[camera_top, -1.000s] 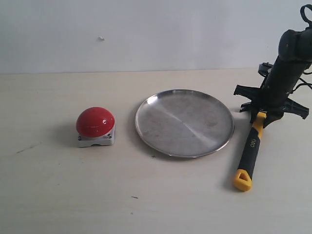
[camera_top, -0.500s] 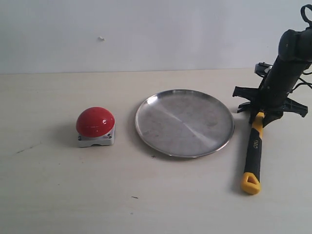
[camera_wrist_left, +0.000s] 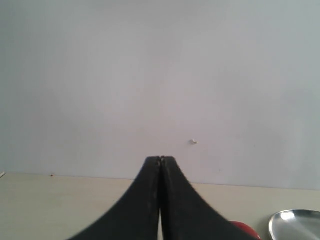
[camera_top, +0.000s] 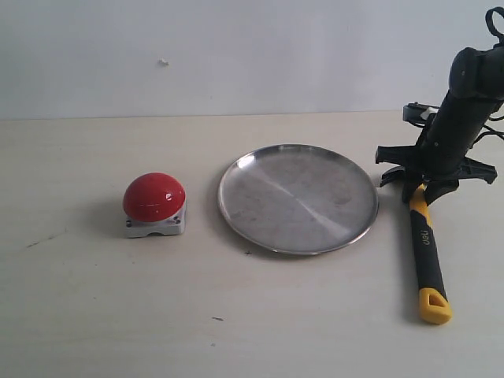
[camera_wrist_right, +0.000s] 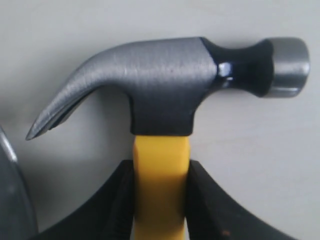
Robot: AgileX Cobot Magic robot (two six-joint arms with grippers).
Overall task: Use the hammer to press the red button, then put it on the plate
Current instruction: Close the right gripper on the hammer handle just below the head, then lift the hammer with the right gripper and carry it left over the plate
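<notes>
A plain pale grey-white wall (camera_top: 252, 47) (one small speck (camera_top: 163, 61) on it) rises behind the evenly lit beige desk (camera_top: 236, 331).

The right gripper (camera_wrist_right: 161, 172) clamps both sides of the yellow handle of the hammer (camera_wrist_right: 165, 85), close to its dark head. The plate (camera_wrist_right: 10, 212) rim shows near the claw.

Soft, even, bright light; slight grain throughout.
The red button (camera_top: 153, 197) carries a small highlight and casts a faint shadow toward the left edge of the worktop (camera_top: 236, 323). The plate (camera_top: 298, 198) shows streaky sheen. The hammer (camera_wrist_right: 160, 95) head glints, crisply focused in the right wrist view.
</notes>
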